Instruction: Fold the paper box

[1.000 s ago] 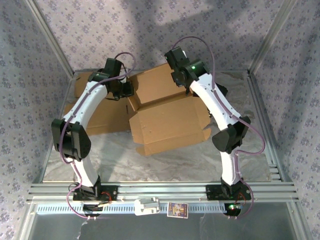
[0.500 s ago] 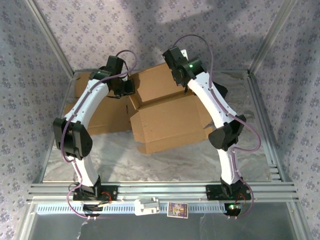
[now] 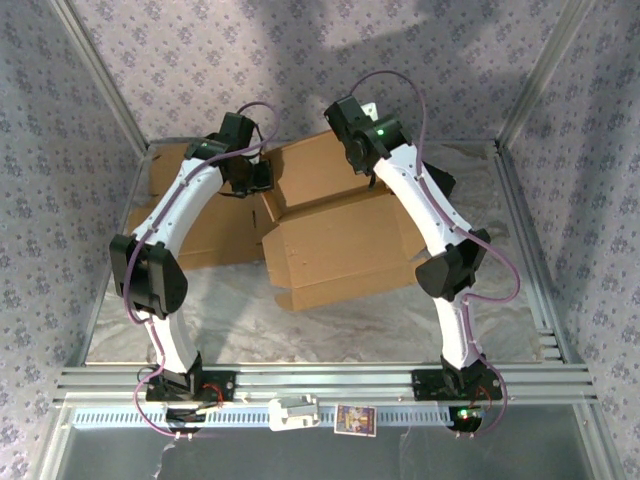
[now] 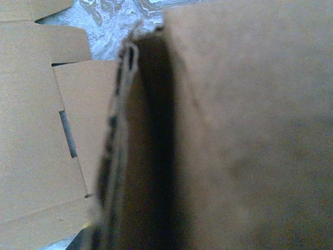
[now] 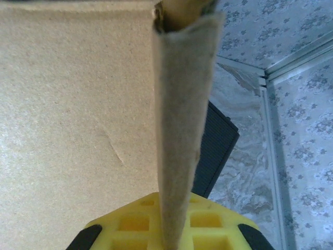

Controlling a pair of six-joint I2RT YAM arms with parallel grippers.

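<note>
Step in hand, we reckon: raising the walls. The paper box [image 3: 335, 245] sits half-formed mid-frame on the bench [image 3: 330, 320], with spare panels splayed toward upper left. Right fingers [image 3: 352, 158] are clenched on a flap that's edge-on in the wrist view. Left fingers [image 3: 258, 180] are clenched too, apparently on a wall edge. Next we need both to swing panels inward together. Left wrist view is blurred and cardboard hides the fingertips.

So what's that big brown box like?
The box is plain brown cardboard, only half folded: one wall stands up in the middle while other flaps lie flat on the table. It sits toward the far side. The right gripper pinches the edge of a raised flap, and the left gripper looks clamped on another flap.
</note>
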